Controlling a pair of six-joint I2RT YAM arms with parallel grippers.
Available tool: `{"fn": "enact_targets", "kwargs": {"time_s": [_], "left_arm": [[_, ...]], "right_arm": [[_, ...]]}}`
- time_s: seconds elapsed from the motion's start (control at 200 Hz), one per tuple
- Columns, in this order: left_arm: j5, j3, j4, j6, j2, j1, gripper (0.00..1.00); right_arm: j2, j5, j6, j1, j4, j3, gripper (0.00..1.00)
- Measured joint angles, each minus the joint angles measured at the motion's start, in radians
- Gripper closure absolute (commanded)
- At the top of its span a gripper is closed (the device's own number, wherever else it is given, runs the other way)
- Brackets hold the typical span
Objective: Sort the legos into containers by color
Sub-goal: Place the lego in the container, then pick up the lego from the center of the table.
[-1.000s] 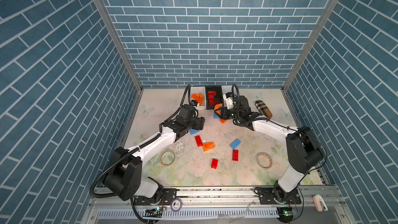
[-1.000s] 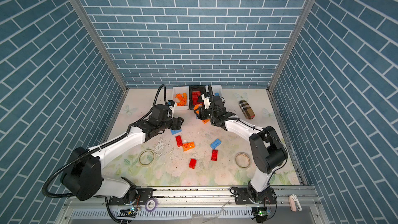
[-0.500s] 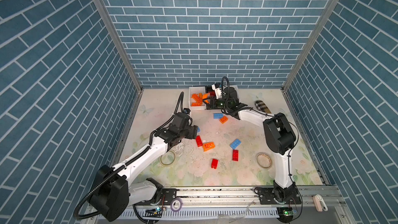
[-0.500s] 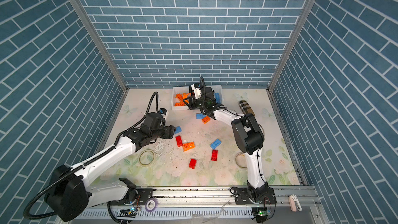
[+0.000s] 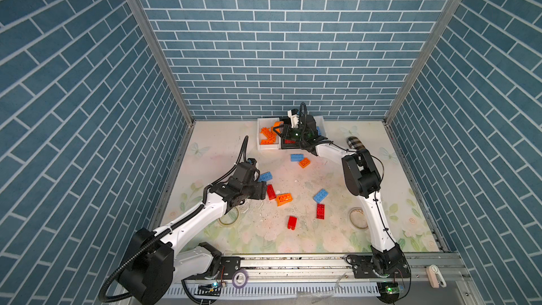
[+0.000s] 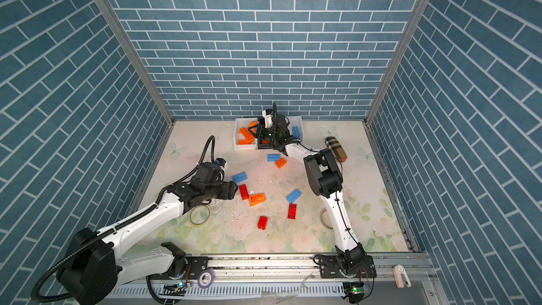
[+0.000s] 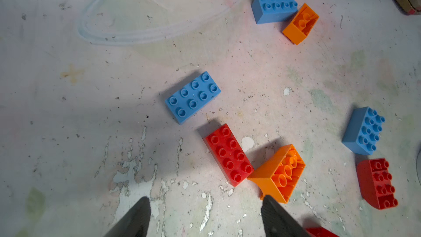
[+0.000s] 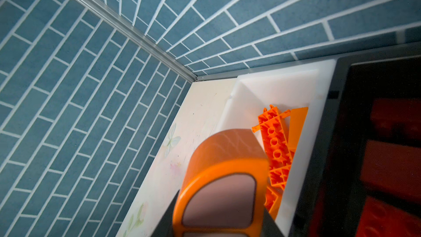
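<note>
Space shows between the fingers (image 7: pixel 136 217) of the left hand (image 7: pixel 206 210), which hangs released and empty low over the desk (image 7: pixel 91 110). Just ahead of its tips a red brick (image 7: pixel 229 155) lies studs up, its long axis pointing away from the hand at a slight slant. A blue brick (image 7: pixel 192 98) lies a little beyond it, also studs up, with its long axis running crosswise to the red one's. An orange brick (image 7: pixel 279 174) meets the red brick's near corner; it is tipped on its side with the hollow underside showing. Against the back wall a white bin (image 8: pixel 280 87) holds a heap of orange pieces. Above it the right hand (image 8: pixel 219 226) is clenched on the orange arched window piece (image 8: pixel 227 151), whose long axis runs on from the fingers, rounded top pointing away from the hand toward the wall corner. The black bin (image 8: pixel 335 119) stands touching the white one and holds red bricks. In front of it a far blue brick (image 5: pixel 297 157) and a small orange brick (image 5: pixel 304 162) lie touching on the desk. A second white bin (image 6: pixel 294 117) next to the black one holds blue.
</note>
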State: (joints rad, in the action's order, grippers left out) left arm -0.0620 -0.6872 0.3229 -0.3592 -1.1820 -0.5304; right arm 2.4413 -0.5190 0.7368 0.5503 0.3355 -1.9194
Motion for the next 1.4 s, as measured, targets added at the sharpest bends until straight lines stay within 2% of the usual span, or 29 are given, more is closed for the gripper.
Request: {"fn": "enact_targets", "kwargs": {"time_s": [0.23, 0.365, 0.765, 0.86, 1.115, 1.4], "left_arm": [[-0.048, 0.014, -0.007, 0.005, 0.0, -0.01, 0.24], [-0.06, 0.014, -0.006, 0.013, 0.0, -0.013, 0.24], [-0.101, -0.024, 0.006, 0.074, -0.031, -0.047, 0.25], [-0.109, -0.044, 0.016, 0.103, -0.036, -0.055, 0.25], [-0.122, -0.128, 0.059, 0.227, -0.076, -0.112, 0.25], [-0.092, -0.19, 0.107, 0.37, -0.155, -0.17, 0.25]], "right_arm": [[0.124, 0.006, 0.0, -0.005, -0.11, -0.226, 0.67], [0.17, 0.009, 0.0, -0.006, -0.164, -0.304, 0.64], [0.192, 0.023, -0.013, -0.006, -0.248, -0.36, 0.4], [0.192, 0.024, -0.018, -0.006, -0.263, -0.374, 0.39], [0.184, 0.01, -0.034, -0.008, -0.282, -0.366, 0.38], [0.026, -0.04, -0.04, -0.014, -0.268, -0.165, 0.37]]}}
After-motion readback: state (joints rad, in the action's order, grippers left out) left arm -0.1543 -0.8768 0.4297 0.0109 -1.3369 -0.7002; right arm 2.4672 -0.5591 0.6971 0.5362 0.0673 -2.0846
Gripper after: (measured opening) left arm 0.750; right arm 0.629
